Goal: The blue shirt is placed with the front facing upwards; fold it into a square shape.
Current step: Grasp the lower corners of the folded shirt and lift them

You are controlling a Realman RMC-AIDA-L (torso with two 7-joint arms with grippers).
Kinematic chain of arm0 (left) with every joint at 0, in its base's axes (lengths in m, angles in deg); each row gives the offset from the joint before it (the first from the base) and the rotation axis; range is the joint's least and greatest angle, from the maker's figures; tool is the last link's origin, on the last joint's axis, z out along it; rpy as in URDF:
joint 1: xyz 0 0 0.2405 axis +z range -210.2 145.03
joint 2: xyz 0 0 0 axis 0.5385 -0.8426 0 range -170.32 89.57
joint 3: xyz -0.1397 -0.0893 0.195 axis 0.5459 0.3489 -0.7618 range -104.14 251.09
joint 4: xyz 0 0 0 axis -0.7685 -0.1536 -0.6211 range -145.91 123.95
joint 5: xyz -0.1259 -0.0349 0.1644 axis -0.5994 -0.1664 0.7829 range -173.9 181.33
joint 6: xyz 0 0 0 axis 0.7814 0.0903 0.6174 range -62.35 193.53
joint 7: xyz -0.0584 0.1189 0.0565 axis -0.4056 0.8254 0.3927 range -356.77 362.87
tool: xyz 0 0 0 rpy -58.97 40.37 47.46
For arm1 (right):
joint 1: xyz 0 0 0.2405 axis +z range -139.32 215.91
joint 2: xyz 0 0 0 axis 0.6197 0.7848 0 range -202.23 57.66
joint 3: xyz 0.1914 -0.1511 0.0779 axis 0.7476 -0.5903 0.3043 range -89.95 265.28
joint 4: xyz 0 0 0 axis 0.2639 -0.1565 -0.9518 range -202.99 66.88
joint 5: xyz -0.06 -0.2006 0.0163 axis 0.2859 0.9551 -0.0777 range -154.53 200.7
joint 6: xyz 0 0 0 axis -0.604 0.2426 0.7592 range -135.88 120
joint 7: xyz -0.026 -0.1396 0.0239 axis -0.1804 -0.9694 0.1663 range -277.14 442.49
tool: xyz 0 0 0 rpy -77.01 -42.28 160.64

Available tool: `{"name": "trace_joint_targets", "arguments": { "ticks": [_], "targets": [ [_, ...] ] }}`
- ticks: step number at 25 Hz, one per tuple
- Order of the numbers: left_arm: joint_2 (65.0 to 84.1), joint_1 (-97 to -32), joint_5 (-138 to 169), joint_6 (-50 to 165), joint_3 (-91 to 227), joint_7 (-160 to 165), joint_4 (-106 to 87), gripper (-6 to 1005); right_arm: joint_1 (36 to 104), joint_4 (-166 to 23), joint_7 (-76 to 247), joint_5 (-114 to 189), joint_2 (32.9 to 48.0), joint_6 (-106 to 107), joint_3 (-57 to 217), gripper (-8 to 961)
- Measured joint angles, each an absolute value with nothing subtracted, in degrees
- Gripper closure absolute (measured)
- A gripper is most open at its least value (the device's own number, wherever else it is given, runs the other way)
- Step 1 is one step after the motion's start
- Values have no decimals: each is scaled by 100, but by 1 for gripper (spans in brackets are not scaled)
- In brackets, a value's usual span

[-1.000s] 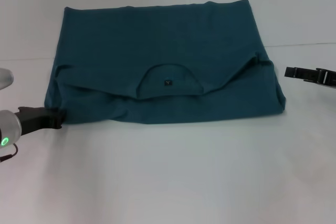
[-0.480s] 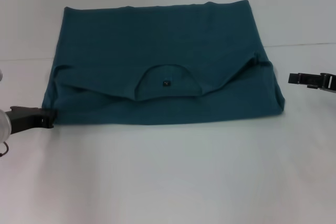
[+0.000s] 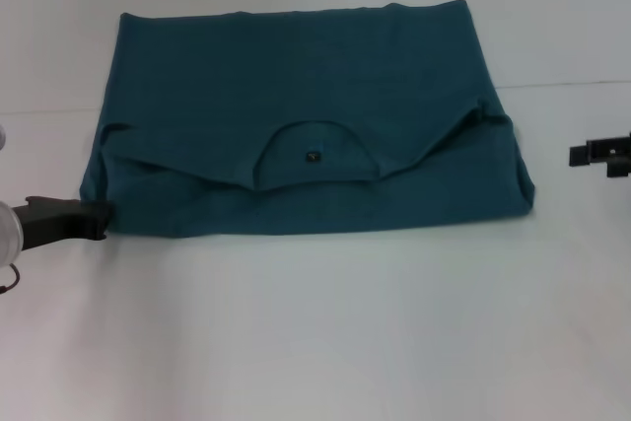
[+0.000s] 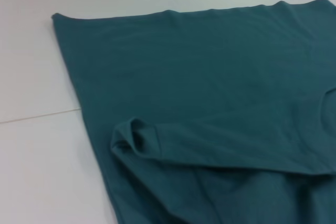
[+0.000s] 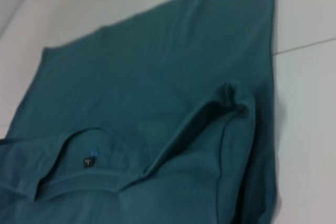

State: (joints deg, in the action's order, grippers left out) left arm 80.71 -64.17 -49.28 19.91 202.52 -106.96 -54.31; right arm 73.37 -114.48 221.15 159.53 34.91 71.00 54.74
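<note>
Although the blue shirt (image 3: 301,115) already lies as a broad rectangle in the middle of the white table (image 3: 325,332), with its top part turned down so the collar (image 3: 317,157) and its small dark tag (image 3: 314,156) face up near the front edge, we judge the fold easy to spoil. The tucked sleeve (image 4: 134,140) on the left side bunches into a loose pocket, and the right one (image 5: 228,98) makes a raised ridge; if we lift a side by a single layer, those pockets may slide out and the turned-down flap could drag askew. Our left gripper (image 3: 91,219) sits at the shirt's front left corner, touching or nearly touching the cloth, its fingers looking close together, but we cannot tell whether they pinch any fabric. Our right gripper (image 3: 592,154) hangs apart from the shirt's right edge, holding nothing; how wide its fingers stand we cannot tell either. A shallow grasp at that corner might catch only the top layer, and uneven pulls between the two arms would wrinkle the panel.
</note>
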Motion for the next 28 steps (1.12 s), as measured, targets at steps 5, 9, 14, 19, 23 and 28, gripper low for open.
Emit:
{"name": "trace_joint_targets", "arguments": {
  "ticks": [5, 9, 14, 19, 23, 28],
  "targets": [
    [8067, -6452, -4928, 1893, 20240, -10698, -5471, 975, 7910, -11753, 22655, 16915, 3580, 7481, 5450, 145],
    [8062, -6468, -4929, 1786, 20251, -10699, -5501, 975, 8113, -11502, 22642, 17117, 3672, 7129, 5428, 140],
    [8058, -6472, -4929, 1732, 20266, -10699, -5517, 975, 8213, -10962, 22612, 17122, 3708, 6561, 5172, 132],
    [8077, -6456, -4929, 1725, 20268, -10699, -5519, 975, 8204, -10644, 22478, 17081, 3762, 6119, 5007, 133],
    [8089, -6455, -4929, 1725, 20268, -10699, -5519, 975, 8227, -10488, 22391, 17070, 3808, 5936, 5004, 139],
    [8095, -6460, -4929, 1725, 20262, -10699, -5512, 976, 8249, -10318, 22331, 17066, 3872, 5659, 5005, 142]
  ]
}}
